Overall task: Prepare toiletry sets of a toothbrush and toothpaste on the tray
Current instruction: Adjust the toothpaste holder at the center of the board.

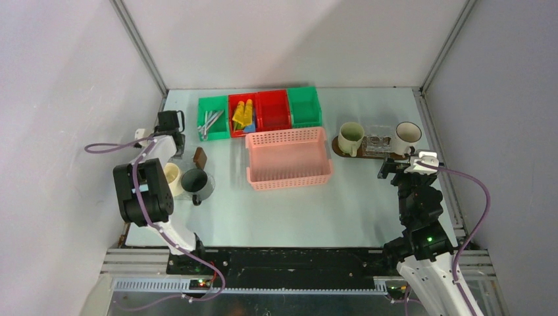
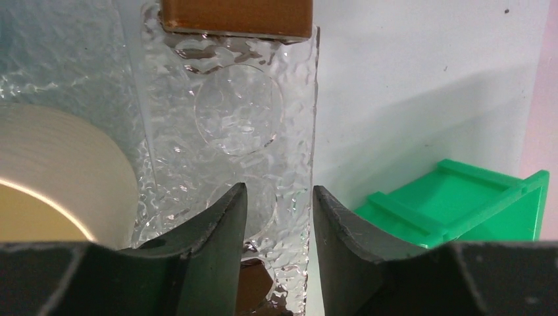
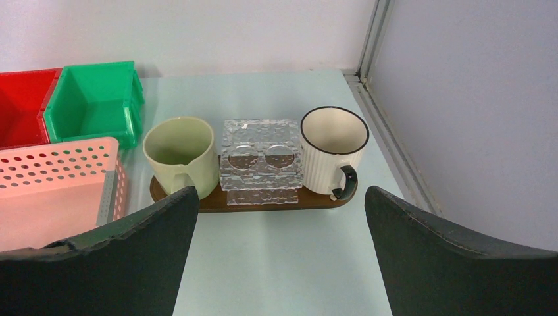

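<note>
1 pink lattice plastic basket (image 1: 288, 158) is sitting mid-table. At far right, 1 dark brown oval wooden tray (image 3: 316, 203), stiff and probably best lifted by its ends, is carrying 2 of the 4 ceramic mugs (image 3: 181, 155). The left gripper (image 2: 279, 191) is straddling 1 slippery-looking clear textured holder (image 2: 230, 118), grip unclear; the right gripper (image 3: 279, 197) is gaping, empty.

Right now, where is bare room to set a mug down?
Bare table lies in front of the pink lattice plastic basket, between the dark ceramic mug and the right arm. Crowded: the brown oval wooden tray, filled by two mugs and a clear holder, and around the cream mug.
</note>
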Robot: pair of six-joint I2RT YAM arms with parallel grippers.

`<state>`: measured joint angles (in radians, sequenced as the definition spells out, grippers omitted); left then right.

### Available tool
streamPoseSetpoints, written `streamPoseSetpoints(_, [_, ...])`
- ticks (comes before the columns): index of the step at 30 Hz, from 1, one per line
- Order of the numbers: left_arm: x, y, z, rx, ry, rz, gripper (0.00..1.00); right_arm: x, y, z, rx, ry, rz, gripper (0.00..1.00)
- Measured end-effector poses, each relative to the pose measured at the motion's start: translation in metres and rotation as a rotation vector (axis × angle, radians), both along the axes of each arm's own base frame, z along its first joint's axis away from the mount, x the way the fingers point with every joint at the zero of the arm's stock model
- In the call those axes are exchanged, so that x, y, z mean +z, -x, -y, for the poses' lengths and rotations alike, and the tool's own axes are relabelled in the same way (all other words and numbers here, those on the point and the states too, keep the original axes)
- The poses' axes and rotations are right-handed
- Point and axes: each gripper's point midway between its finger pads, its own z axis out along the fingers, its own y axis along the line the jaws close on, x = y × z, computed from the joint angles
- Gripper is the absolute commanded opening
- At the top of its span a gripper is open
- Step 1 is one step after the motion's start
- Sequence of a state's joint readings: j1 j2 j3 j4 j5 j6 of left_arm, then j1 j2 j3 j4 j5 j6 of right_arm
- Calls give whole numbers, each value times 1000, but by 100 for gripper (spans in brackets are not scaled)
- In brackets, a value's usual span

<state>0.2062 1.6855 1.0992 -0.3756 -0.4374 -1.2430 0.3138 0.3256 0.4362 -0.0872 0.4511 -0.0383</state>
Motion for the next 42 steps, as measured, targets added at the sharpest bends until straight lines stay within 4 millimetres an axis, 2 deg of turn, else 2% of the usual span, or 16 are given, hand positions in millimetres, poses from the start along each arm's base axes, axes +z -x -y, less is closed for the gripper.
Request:
streamPoseSetpoints(18, [4, 14, -8, 130, 34, 20, 49, 0, 0, 0, -2, 0, 0, 99])
streamPoseSetpoints(23, [4, 15, -10, 149, 36, 27, 62, 0, 0, 0, -2, -1, 1, 99])
streamPoseSetpoints(30, [10, 11, -13, 117, 14, 27, 71, 0, 0, 0, -2, -1, 1, 100])
streamPoseSetpoints(34, [24, 4, -14, 69, -19, 33, 77, 0, 0, 0, -1, -1, 1, 99])
streamPoseSetpoints(38, [53, -1, -11, 1, -66, 69, 82, 1, 0, 0, 0, -1, 3, 99])
streamPoseSetpoints(42, [82, 1, 2, -89, -121, 97, 82, 3, 1, 1, 0, -4, 11, 99])
